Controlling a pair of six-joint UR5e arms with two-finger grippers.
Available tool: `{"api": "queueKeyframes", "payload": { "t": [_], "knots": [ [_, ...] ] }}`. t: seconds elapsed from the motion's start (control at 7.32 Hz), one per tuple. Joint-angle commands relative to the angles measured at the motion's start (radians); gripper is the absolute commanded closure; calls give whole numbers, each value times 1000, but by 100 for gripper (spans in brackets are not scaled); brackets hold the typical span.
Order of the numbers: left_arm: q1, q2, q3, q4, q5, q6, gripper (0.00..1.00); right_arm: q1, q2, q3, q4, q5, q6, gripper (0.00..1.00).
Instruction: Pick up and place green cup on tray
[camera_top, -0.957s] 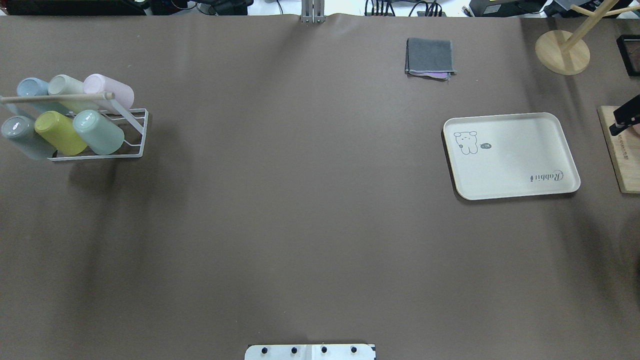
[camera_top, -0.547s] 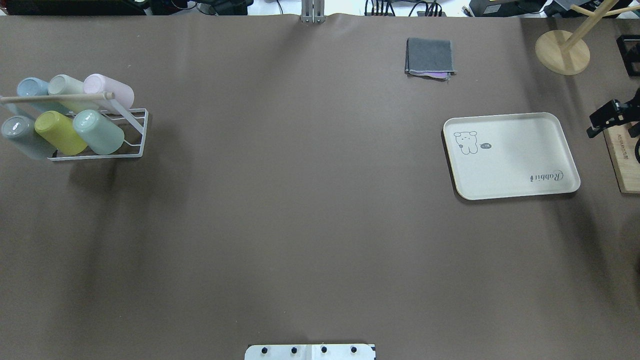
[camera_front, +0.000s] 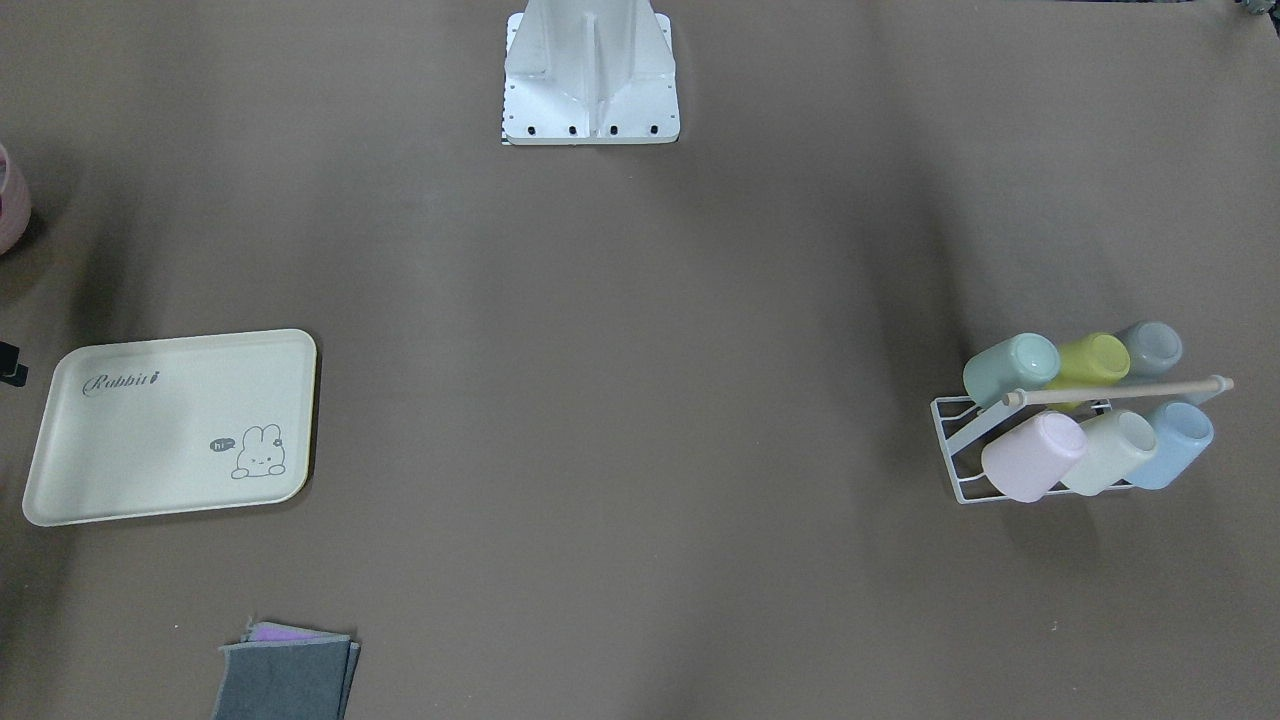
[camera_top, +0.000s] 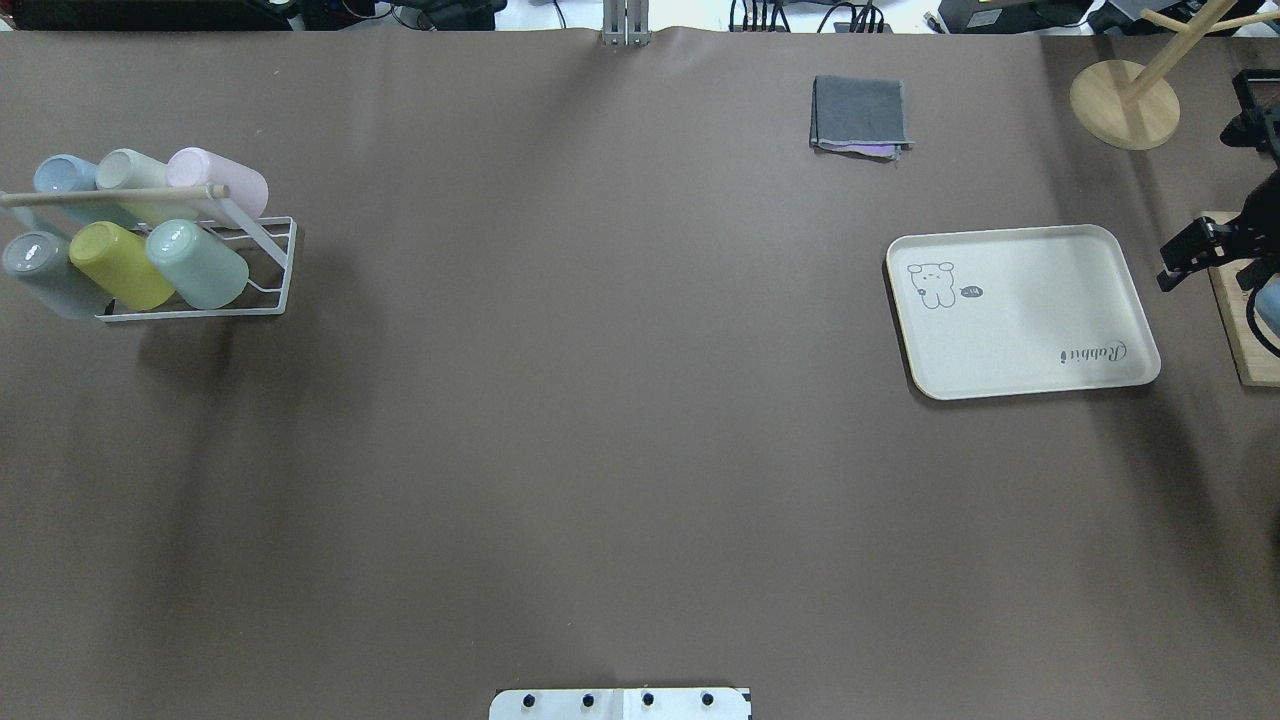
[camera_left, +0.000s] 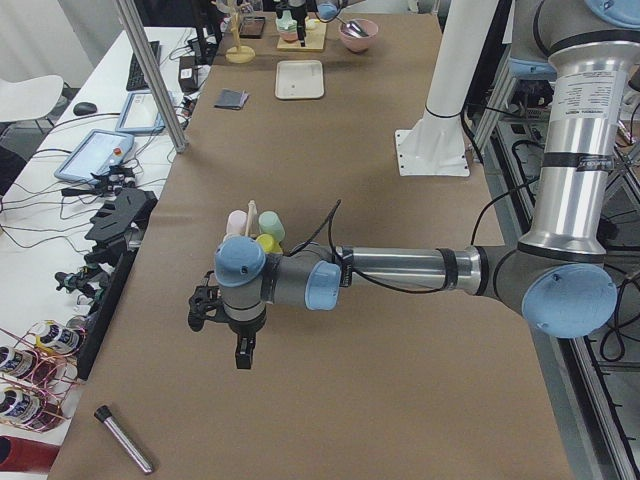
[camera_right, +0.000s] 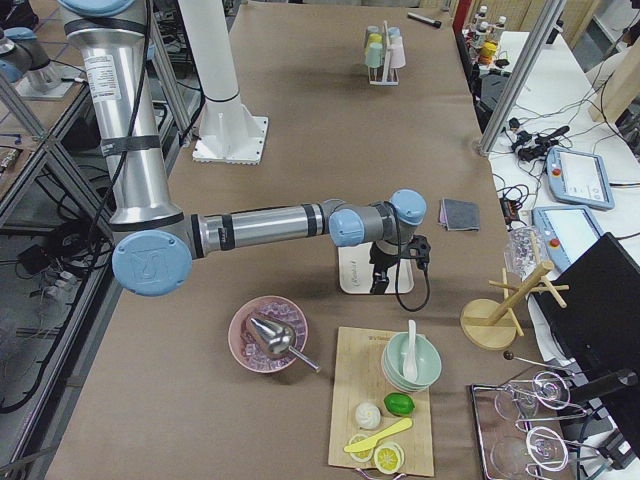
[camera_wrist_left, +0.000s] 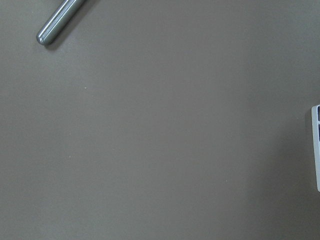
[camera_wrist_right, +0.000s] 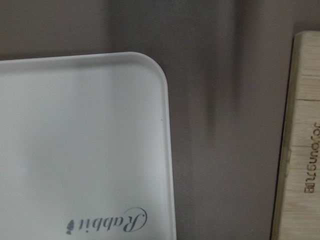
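Green cup (camera_top: 197, 264), endmost in the wire rack (camera_top: 289, 268), seems light, stiff and slick, so pinch its body; whether the left end effector (camera_left: 228, 335) or right end effector (camera_top: 1180, 262) is open cannot be told.

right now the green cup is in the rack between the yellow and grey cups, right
No. The green cup is in the rack, but at the end of its row; the yellow cup lies in the middle, between it and the grey cup. The overhead view shows it.
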Motion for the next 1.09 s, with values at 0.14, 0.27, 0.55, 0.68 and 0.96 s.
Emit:
{"api": "queueKeyframes", "payload": {
  "t": [0.14,0.27,0.55,0.68,0.96],
  "knots": [
    [1,2,-25,6,0,-2,2,-19,26,-62,1,0,1,10],
    [1,1,-23,4,0,-2,2,-26,27,-70,2,-2,1,13],
    [1,7,-51,30,-18,-2,2,-39,55,-107,2,-2,1,15],
    [2,1,-109,87,-6,0,2,-42,64,-123,5,-2,1,17],
    [18,-33,-240,282,4,-3,2,-60,69,-165,89,-8,40,20]
  ]
}}
